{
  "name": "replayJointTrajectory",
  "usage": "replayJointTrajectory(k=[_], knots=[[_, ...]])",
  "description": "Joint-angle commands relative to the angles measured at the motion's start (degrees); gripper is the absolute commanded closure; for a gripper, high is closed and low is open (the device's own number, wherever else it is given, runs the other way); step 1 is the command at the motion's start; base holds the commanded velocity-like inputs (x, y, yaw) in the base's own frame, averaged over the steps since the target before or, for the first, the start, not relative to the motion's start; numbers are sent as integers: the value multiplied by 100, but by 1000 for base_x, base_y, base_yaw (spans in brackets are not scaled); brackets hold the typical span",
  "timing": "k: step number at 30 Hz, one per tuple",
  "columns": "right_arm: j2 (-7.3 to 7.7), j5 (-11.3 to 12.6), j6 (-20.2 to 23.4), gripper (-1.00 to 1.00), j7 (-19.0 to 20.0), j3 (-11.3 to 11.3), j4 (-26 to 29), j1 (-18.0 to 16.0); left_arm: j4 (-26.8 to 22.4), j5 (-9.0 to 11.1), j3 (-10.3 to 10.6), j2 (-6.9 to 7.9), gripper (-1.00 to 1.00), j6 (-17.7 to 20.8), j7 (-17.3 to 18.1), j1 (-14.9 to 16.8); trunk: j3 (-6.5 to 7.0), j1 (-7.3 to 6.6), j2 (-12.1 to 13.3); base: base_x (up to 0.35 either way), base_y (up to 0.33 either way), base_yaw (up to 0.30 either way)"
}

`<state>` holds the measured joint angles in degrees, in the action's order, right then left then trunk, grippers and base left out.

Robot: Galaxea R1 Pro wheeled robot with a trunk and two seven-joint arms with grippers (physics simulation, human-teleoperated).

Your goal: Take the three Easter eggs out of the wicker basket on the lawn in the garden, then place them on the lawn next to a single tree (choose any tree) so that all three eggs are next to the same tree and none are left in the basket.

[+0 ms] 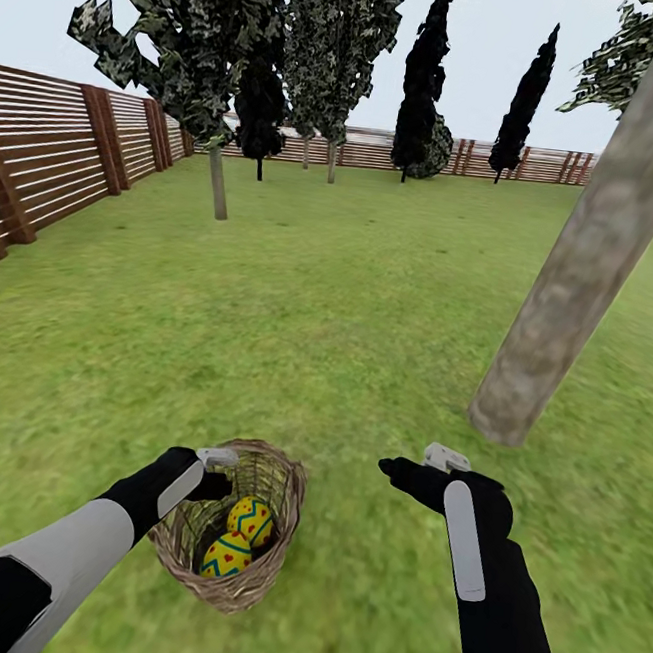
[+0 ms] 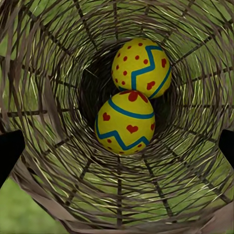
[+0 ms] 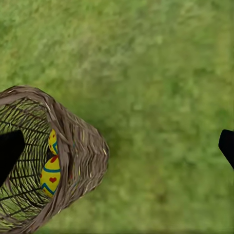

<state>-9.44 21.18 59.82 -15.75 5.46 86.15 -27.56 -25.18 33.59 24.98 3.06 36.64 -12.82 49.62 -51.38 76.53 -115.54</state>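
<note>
The wicker basket (image 1: 239, 584) stands on the lawn (image 1: 348, 309) just in front of me. Two yellow Easter eggs with blue zigzags and red marks lie in it, one (image 1: 252, 520) behind the other (image 1: 226, 556). In the left wrist view the dotted egg (image 2: 141, 68) and the hearted egg (image 2: 126, 122) touch at the basket's bottom. My left gripper (image 1: 218, 476) hangs open over the basket's near-left rim, its fingertips (image 2: 9, 151) wide apart above the eggs. My right gripper (image 1: 399, 469) is open and empty over grass to the basket's right. The tree (image 1: 597, 244) rises at the right.
The tree's base (image 1: 503, 416) meets the grass a short way beyond my right gripper. A brown slat fence (image 1: 53, 157) runs along the left and back. A thin-trunked tree (image 1: 218, 179) and dark cypress-like trees (image 1: 424, 85) stand far off. The right wrist view catches the basket's side (image 3: 83, 146).
</note>
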Motion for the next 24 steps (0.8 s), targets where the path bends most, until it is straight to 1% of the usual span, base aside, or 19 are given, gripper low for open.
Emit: replayJointTrajectory(k=[1, 18, 24], knots=[[-3, 62, 18, -100, -51, 8, 5, -6, -13, 60, 45, 6, -100, 14, -45, 3, -24, 22, -44, 0, 0, 0], [-5, 62, 18, -100, -51, 8, 7, -7, -13, 60, 55, -2, -100, -133, -42, 3, -329, 395, -726, 0, 0, 0], [0, 62, 18, -100, -51, 8, 7, -8, -13, 60, 138, -7, -100, -147, -43, 3, -437, 527, -967, 0, 0, 0]])
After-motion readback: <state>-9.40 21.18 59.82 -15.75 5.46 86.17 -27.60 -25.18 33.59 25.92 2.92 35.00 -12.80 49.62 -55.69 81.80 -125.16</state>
